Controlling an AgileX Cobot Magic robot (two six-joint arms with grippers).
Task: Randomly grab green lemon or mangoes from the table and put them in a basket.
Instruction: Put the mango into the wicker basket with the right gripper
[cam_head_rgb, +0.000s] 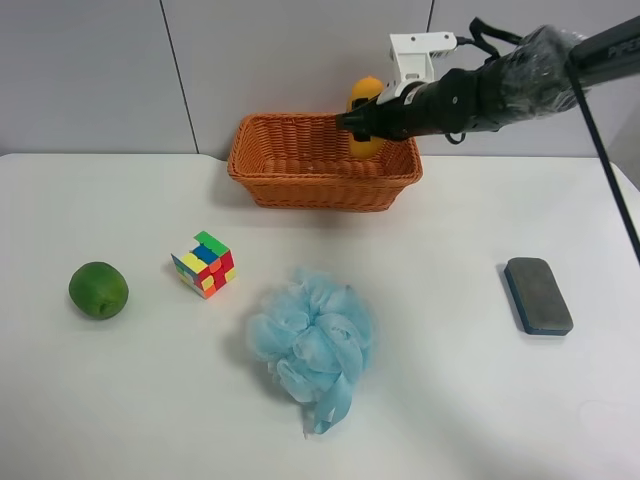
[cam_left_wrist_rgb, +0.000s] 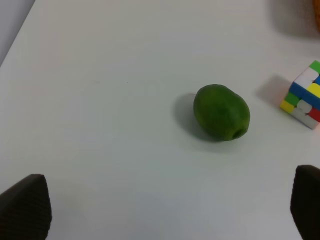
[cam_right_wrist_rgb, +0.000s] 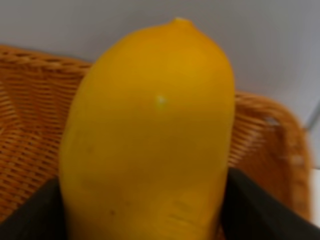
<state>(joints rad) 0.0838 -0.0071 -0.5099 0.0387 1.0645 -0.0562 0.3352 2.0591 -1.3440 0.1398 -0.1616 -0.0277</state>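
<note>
So the right gripper (cam_head_rgb: 363, 120) is clamped on the mango (cam_head_rgb: 366, 90) over the basket (cam_head_rgb: 300, 185), presumably to drop it in, while the left gripper (cam_left_wrist_rgb: 160, 210) hangs spread wide near the green lemon (cam_left_wrist_rgb: 221, 112).

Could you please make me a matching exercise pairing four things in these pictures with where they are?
1 mango
2 green lemon
3 blue bath pouf
4 eraser

A nearest the exterior high view's left edge
B nearest the exterior high view's right edge
C held in the right gripper at the basket
D middle of the table

Pairs: 1-C, 2-A, 3-D, 4-B
</note>
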